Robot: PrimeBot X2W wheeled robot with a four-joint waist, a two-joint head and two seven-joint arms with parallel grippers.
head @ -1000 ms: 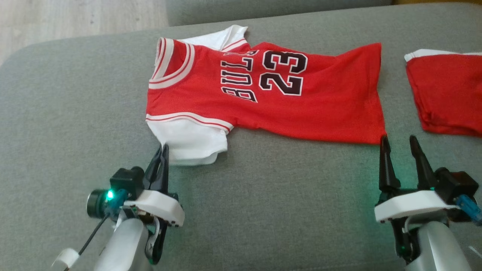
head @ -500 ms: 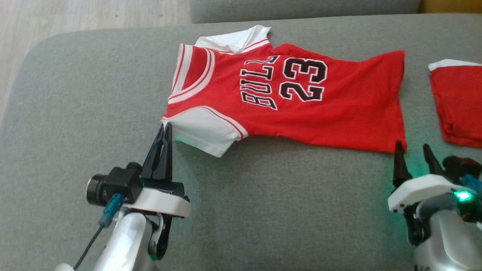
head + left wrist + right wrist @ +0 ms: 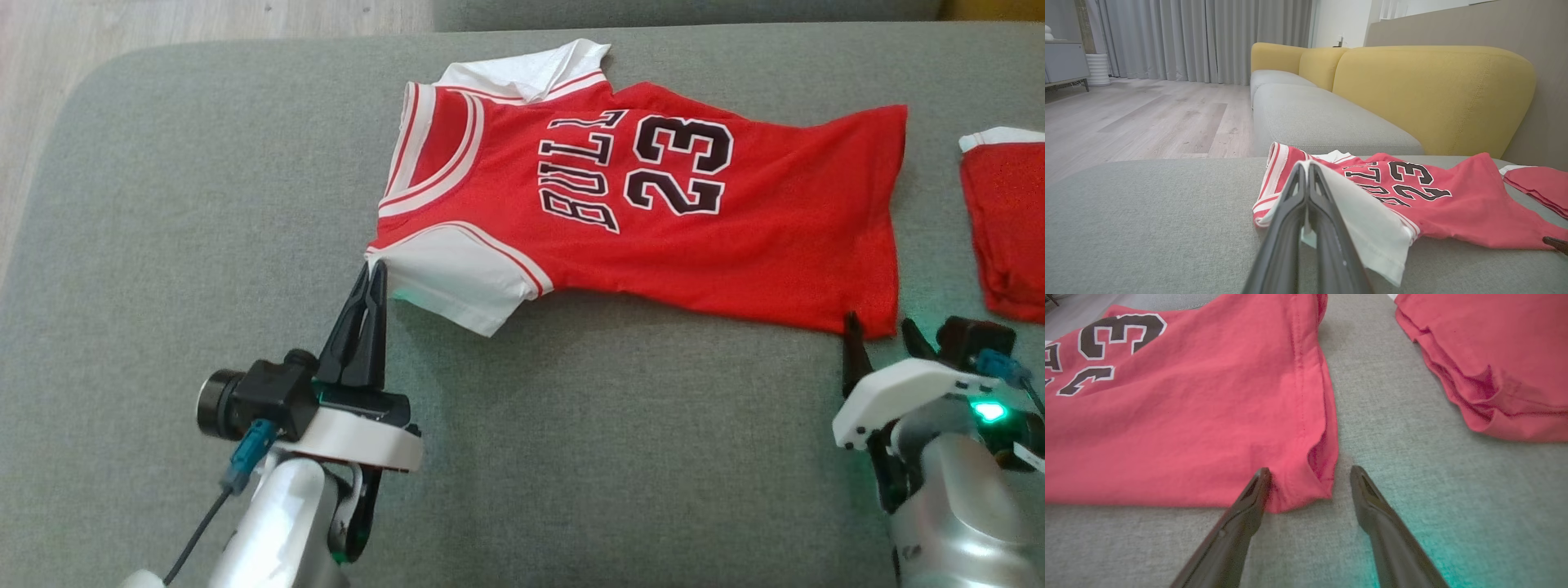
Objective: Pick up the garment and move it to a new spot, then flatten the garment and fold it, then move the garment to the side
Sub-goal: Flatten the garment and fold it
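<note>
Right wrist view reveals the jersey (image 3: 1188,416) hem corner between spread jaws.

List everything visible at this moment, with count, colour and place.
jersey: one, red with white sleeves and dark "23", spread on the seat
folded garment: one, red with a white edge, on the seat to the right of the jersey, apart from it
seat: one, grey, under both garments
backrests: three cushions, yellow, behind the seats
floor: pale wood, beyond the seat
curtains: grey, at the far wall
left end effector: one, dark fingers, shut on the jersey's near white sleeve
right end effector: one, dark fingers, open at the jersey's near hem corner
</note>
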